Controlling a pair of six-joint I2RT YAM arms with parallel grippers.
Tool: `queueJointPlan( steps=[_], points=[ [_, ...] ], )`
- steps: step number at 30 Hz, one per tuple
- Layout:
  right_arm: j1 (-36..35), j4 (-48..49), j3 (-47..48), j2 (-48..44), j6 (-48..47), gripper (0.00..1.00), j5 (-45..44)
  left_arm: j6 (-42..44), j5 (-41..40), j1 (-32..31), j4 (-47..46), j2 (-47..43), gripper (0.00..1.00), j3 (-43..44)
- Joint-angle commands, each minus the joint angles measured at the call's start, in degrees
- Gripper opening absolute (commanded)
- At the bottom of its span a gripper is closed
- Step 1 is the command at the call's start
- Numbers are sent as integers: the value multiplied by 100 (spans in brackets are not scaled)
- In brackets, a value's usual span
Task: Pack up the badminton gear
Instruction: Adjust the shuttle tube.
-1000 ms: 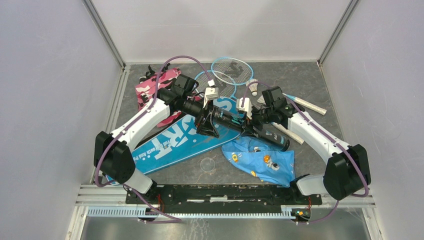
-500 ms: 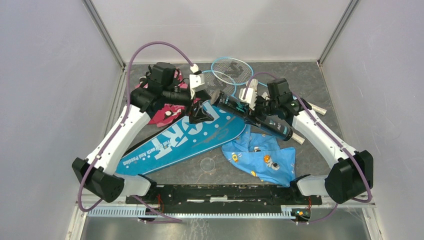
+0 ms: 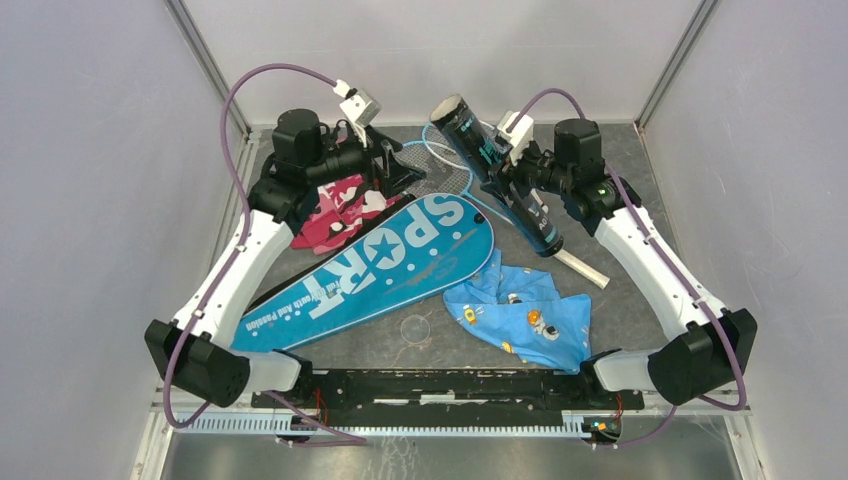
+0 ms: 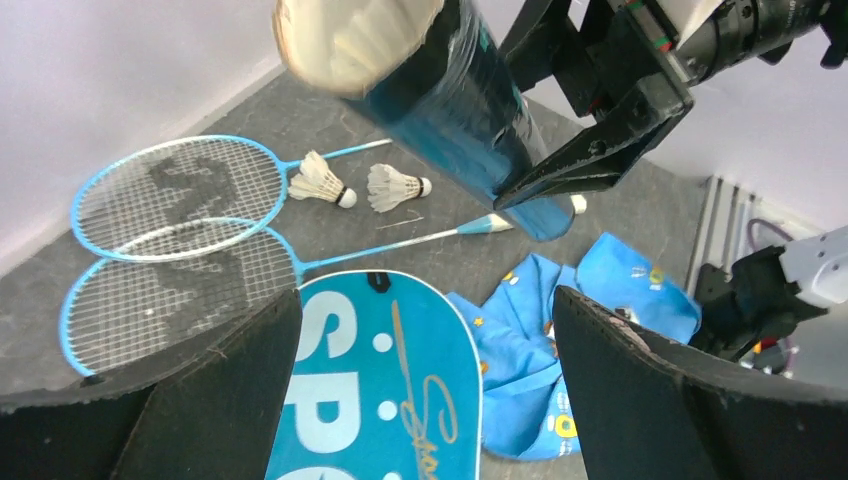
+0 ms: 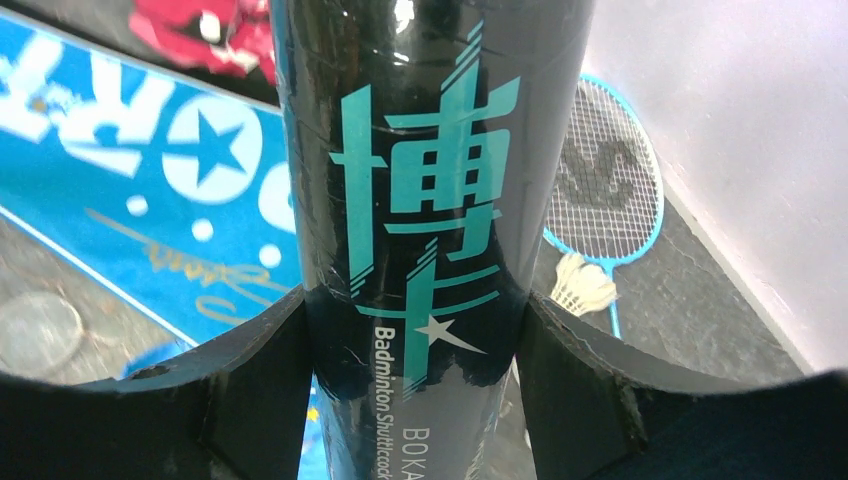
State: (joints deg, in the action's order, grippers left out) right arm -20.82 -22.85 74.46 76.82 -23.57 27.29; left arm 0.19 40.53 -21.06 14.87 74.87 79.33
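My right gripper (image 3: 508,172) is shut on the black cylindrical tube (image 3: 490,160) and holds it in the air, tilted, with its open end toward the back. In the right wrist view both fingers (image 5: 240,380) press the tube (image 5: 420,200) at its sides. White feathers show in the tube's mouth (image 4: 345,40). My left gripper (image 3: 395,172) hangs open and empty at the back left, above the blue SPORT cover (image 4: 380,380). Two light-blue racquets (image 4: 170,195) lie at the back, with two shuttlecocks (image 4: 318,180) beside them.
A pink camouflage bag (image 3: 330,210) lies under the left arm. A blue cartoon-print cloth (image 3: 520,315) is crumpled at the front right. A clear round lid (image 3: 413,328) lies near the front. The white racquet handle (image 3: 580,268) sticks out under the tube.
The left arm drew back from the tube's end to the back left. The right arm raised the tube higher and swung it toward the back, open end up.
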Motion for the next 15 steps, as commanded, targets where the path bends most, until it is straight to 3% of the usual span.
queueJointPlan(
  steps=[1, 8, 15],
  points=[
    [42, 1230, 324, -3, 1437, 0, 110, -1712, 26, -1, -1659, 194, 100, -463],
    [79, 2468, 247, 245, 3183, 0, 892, -3574, 315, -129, -4131, 562, 100, -1430],
    [127, 4136, -251, 531, 5050, 0, 1611, -4126, 224, -466, -5499, 875, 100, -2053]
  ],
)
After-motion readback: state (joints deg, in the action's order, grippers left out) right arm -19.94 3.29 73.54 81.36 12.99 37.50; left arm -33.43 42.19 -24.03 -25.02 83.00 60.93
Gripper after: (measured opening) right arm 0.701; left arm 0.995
